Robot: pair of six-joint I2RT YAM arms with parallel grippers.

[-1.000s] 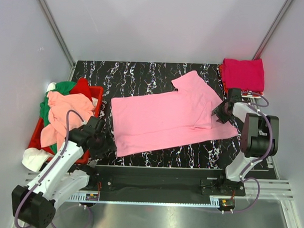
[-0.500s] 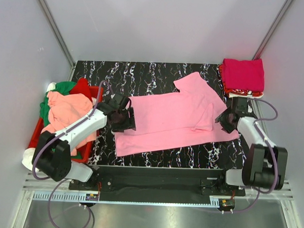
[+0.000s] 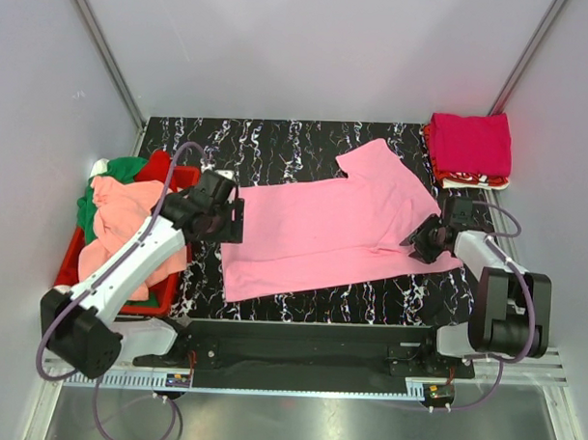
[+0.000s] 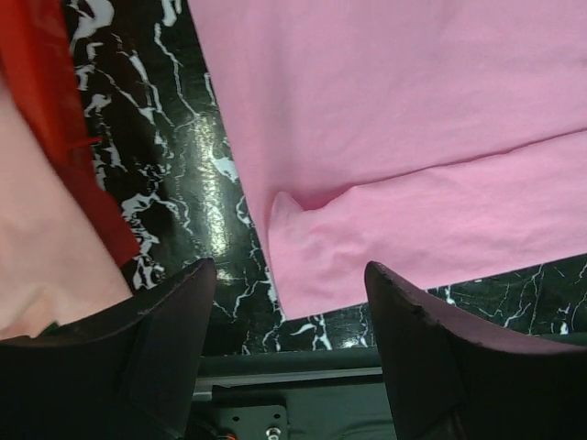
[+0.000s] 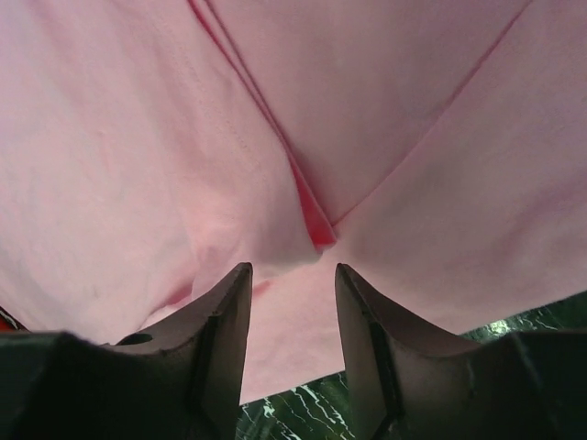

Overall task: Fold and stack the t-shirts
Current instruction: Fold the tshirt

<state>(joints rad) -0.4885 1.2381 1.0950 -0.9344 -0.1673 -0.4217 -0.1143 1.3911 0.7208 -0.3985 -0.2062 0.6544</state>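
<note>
Your left gripper [image 4: 284,275] hangs over the near-left corner of the light pink t-shirt [image 3: 323,231], its dark, rounded fingers spread wide with nothing between them. Below it the soft cloth makes a small pucker where an upper layer laps over a lower one.

Your right gripper [image 5: 292,270] sits low over the shirt's right end. Its jaws are parted and clamp nothing, and a creased ridge and a stitched seam run just ahead of the tips.

The pink shirt lies mostly smooth and spread lengthwise across the glossy black table [image 3: 277,142] with its white marble veining. One short sleeve points toward the far edge.

At the left, the red plastic crate [image 4: 50,101] holds a rumpled salmon shirt [image 3: 120,214], with a green shirt [image 3: 122,168] and a red shirt [image 3: 159,163] bunched behind it.

In the far-right corner a folded magenta shirt [image 3: 471,141] tops a squared stack, and a red edge shows beneath it.
</note>
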